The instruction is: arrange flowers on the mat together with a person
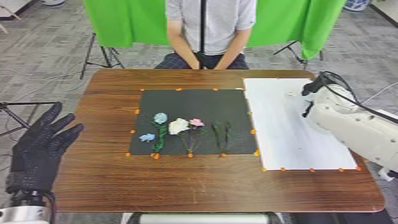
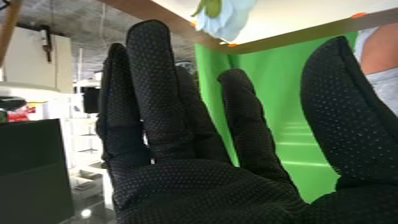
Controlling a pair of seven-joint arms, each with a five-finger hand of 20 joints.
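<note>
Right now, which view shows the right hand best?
The right wrist view: the right hand is close there, its straight fingers and thumb plain. The head view shows it small, at the right edge of the white sheet.

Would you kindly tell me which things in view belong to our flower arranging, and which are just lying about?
For the job:
- white flower, pink flower and light-blue flowers
- green leafy stems
- black rectangular mat
- white rectangular sheet, probably

Just around:
- green cloth backdrop
- black tripod stand
</note>
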